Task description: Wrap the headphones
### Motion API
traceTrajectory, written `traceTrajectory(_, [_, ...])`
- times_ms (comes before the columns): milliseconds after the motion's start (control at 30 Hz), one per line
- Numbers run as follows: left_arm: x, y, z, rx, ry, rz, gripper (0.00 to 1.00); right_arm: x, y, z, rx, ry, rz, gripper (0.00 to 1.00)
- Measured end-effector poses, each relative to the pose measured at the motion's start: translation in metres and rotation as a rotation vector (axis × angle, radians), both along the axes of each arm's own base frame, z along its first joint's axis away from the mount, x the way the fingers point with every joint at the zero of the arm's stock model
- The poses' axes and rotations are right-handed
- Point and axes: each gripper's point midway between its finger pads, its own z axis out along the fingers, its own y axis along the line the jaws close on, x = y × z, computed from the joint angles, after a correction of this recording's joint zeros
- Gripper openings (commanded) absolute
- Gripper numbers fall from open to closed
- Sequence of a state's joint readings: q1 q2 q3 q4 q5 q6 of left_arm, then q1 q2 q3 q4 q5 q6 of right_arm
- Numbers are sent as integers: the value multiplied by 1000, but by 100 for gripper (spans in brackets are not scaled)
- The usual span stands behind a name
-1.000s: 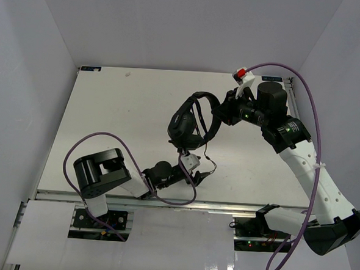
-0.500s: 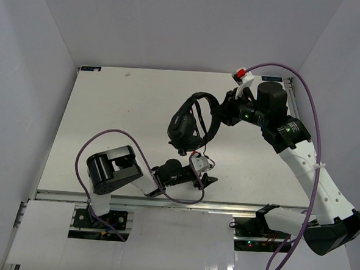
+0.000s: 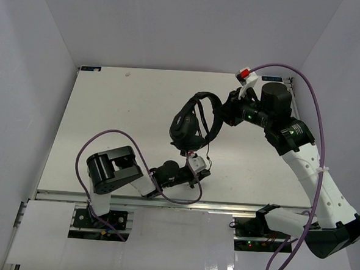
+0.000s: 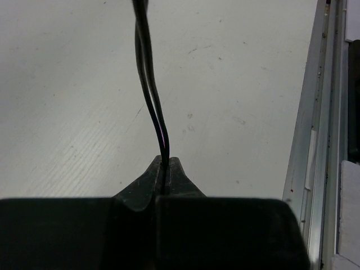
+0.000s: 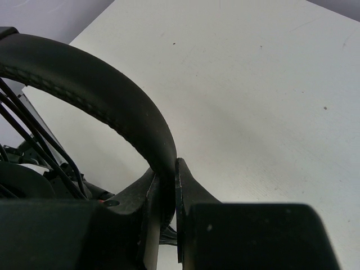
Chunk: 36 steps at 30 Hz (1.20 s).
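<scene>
White table top (image 3: pixel 119 125), matte, faintly scuffed and speckled. Pale lavender-grey walls close on three sides: left wall (image 3: pixel 23 101), back wall (image 3: pixel 186 25), right wall (image 3: pixel 349 66). Aluminium rail (image 3: pixel 237 207) along near table edge. Glossy white panel (image 3: pixel 179 245) below it, catching soft reflections. Light even, diffuse.

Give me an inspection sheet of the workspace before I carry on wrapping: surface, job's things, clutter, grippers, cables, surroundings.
Surface: white table, faintly speckled.
Job's things: black over-ear headphones mid-table, padded headband arched; thin black cable runs doubled toward the near edge.
Clutter: nothing seen.
Grippers: left gripper shut on the thin black cable; right gripper shut on the padded headband.
Cables: purple robot cables, one loop at each arm.
Surroundings: plain white walls on three sides; metal rail along the near edge.
</scene>
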<state>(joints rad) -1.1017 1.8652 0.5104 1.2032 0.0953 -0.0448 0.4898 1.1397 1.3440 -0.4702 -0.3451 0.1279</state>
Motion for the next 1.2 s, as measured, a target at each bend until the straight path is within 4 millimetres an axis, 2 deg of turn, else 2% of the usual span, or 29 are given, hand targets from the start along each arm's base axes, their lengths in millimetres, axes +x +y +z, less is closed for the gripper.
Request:
traceTrajectory(167, [-6, 31, -7, 26, 15, 21, 1, -11, -1, 2, -29, -64, 76, 8])
traceTrajectory(267, [-3, 67, -6, 37, 34, 60, 1, -28, 2, -1, -57, -123, 196, 8])
traceTrajectory(333, [4, 86, 3, 21, 32, 95, 2, -40, 4, -4, -73, -150, 272, 8])
traceTrajectory(467, [22, 108, 31, -6, 19, 130, 2, -59, 5, -14, -125, -201, 415, 8])
traceTrajectory(600, [53, 132, 51, 0, 29, 177, 2, -72, 6, -40, -216, -236, 517, 8])
traceTrajectory(733, [80, 142, 64, 38, 80, 196, 2, -72, 8, -100, -386, -224, 533, 8])
traceTrajectory(800, [86, 145, 67, 64, 119, 189, 2, -64, 4, -132, -481, -199, 503, 8])
traceTrajectory(867, [90, 149, 67, 94, 164, 183, 2, -48, -1, -155, -564, -187, 443, 8])
traceTrajectory(1000, [97, 163, 51, 156, 268, 206, 1, -6, -5, -180, -678, -191, 314, 8])
traceTrajectory(1200, [121, 189, 15, 232, 443, 282, 2, 52, 11, -220, -782, -136, 220, 8])
